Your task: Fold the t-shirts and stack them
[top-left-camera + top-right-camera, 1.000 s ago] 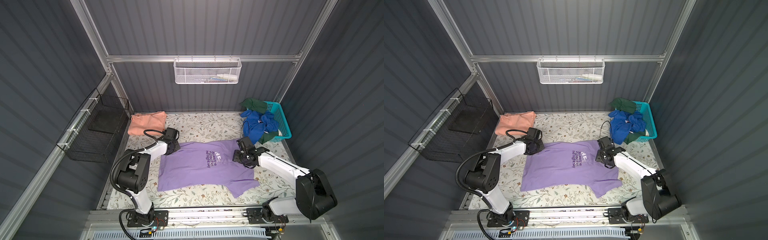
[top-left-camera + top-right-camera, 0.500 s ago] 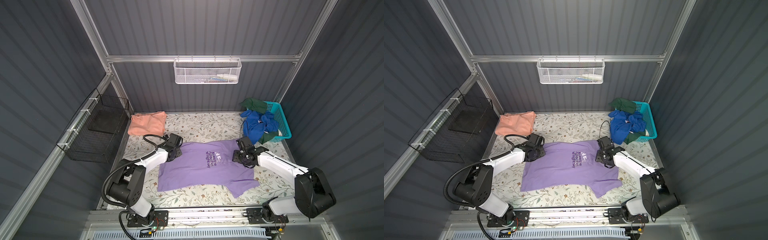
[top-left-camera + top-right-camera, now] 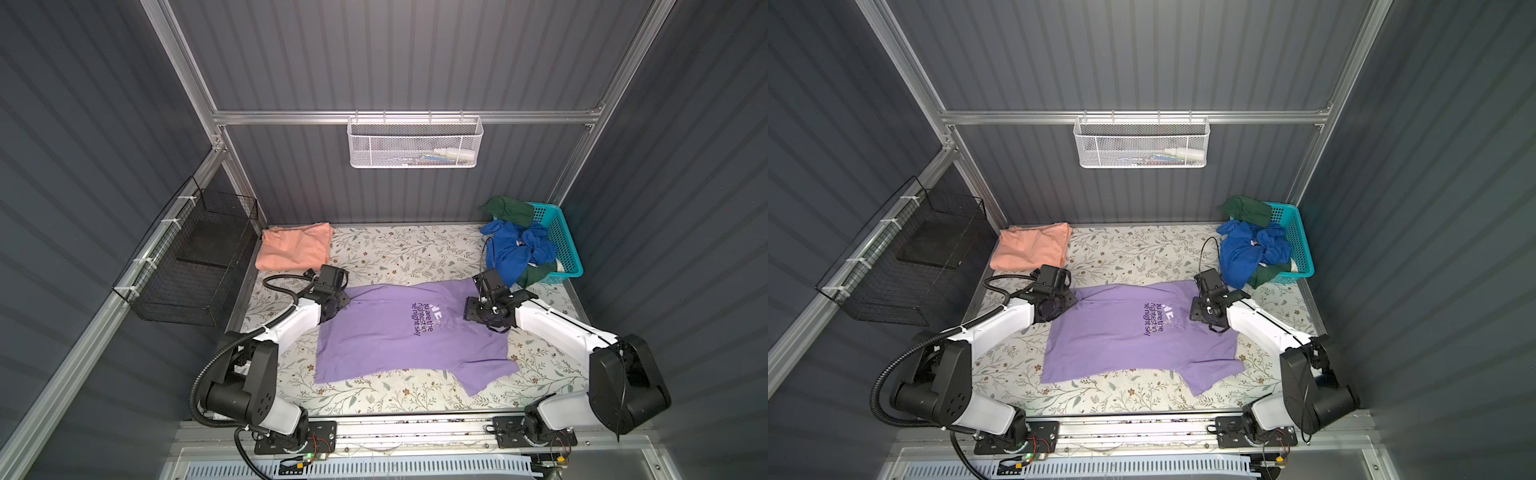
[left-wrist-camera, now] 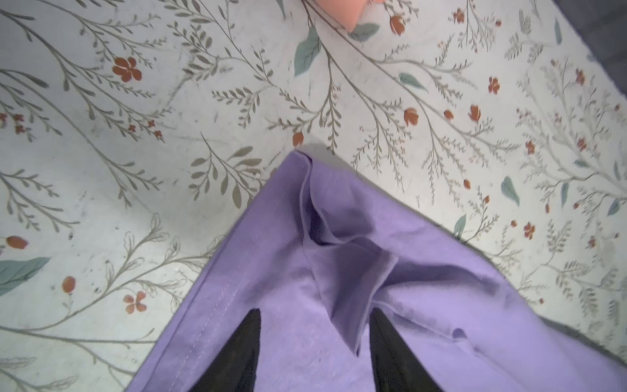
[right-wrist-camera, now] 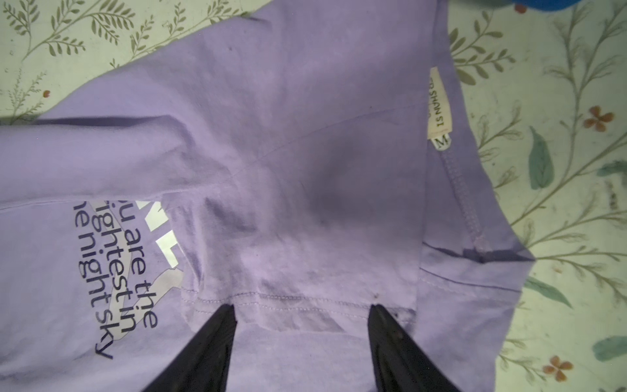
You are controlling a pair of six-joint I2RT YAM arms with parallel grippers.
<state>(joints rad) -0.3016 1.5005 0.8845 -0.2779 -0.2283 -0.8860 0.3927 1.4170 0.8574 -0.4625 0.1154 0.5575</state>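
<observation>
Far-left corner of floral-print tabletop [image 3: 395,253]: plain salmon-orange cotton t-shirt [image 3: 293,251], folded flat.
Beside it, left gripper [image 4: 314,312]: released, black fingers spread above far-left corner of lavender-purple cotton t-shirt [image 3: 386,340].
Tabletop centre: that t-shirt lies spread out, lettering up, a fold covering part of the print.
Further right, right gripper [image 5: 301,307]: released, fingers spread over cloth near white neck label [image 5: 439,101].
Far-right corner: turquoise plastic lattice basket [image 3: 563,245] holding crumpled blue garment [image 3: 511,253] and dark green garment [image 3: 509,210].
</observation>
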